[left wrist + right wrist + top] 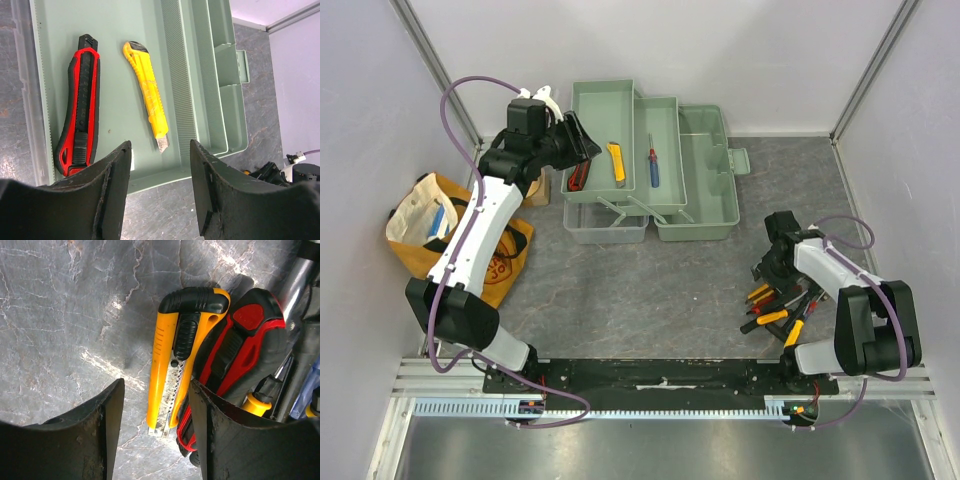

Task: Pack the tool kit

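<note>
Lab test cell, white panels (670,40), aluminium frame (437,65)

A yellow-orange cloth bag (412,222) lies on the grey marbled table (650,290), by its left edge.
</note>
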You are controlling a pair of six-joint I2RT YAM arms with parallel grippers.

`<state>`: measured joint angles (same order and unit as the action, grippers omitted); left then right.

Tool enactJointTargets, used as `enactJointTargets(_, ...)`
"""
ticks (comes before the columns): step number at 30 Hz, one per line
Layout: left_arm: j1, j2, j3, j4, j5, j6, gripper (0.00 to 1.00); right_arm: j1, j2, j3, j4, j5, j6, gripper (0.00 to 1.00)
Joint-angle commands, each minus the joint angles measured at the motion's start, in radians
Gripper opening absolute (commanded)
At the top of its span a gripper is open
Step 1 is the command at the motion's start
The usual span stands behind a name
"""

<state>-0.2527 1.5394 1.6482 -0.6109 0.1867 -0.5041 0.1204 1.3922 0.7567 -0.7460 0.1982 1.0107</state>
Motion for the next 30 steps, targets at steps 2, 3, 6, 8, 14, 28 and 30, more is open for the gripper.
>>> enactJointTargets(2,0.007,-0.038,0.009,0.039,0.019,0.016,0.56,-0.008,0.024,-0.028,0.063,0.038,0.016,0.60)
enactJointTargets(3,0.007,-0.036,0.010,0.039,0.020,0.018,0.56,-0.007,0.033,-0.033,0.071,0.047,0.014,0.60)
enactJointTargets(6,0.007,-0.036,0.012,0.039,0.026,0.018,0.56,-0.010,0.051,-0.039,0.091,0.061,0.002,0.58)
enactJointTargets(8,0.009,-0.041,0.012,0.039,0.027,0.018,0.56,-0.008,0.062,-0.045,0.108,0.063,-0.004,0.54)
enactJointTargets(14,0.009,-0.045,0.009,0.039,0.036,0.013,0.56,-0.010,0.080,-0.037,0.154,0.046,-0.049,0.26)
enactJointTargets(28,-0.006,-0.058,-0.068,0.266,0.518,0.033,0.58,-0.008,-0.150,0.354,0.112,0.038,-0.164,0.02)
enactJointTargets(30,-0.026,-0.056,-0.071,0.301,0.571,0.041,0.58,-0.007,-0.171,0.412,0.120,0.011,-0.175,0.00)
